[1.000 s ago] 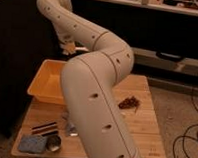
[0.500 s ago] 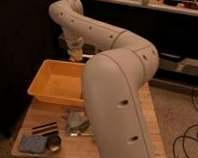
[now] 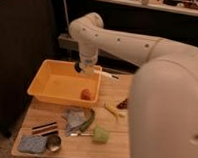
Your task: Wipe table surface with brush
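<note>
My gripper (image 3: 86, 68) hangs from the white arm over the far right corner of the yellow bin (image 3: 38, 80). It is shut on the brush (image 3: 106, 74), whose white handle sticks out to the right from the fingers and ends in a small dark head at the back of the table surface (image 3: 46, 114). I cannot tell whether the head touches the wood. The arm's large white link fills the right foreground and hides the table's right side.
An orange ball (image 3: 85, 94) lies in the bin. A grey-blue cloth (image 3: 74, 117), a green sponge block (image 3: 100, 134), a small metal utensil (image 3: 79, 135), a yellow scrap (image 3: 112, 111), a metal cup (image 3: 53, 143) and a blue pad (image 3: 31, 144) lie on the wood.
The arm has swung to the right and uncovered the middle of the table. The gripper has moved right, from the bin's back rim to its far right corner, with the brush still in it.
</note>
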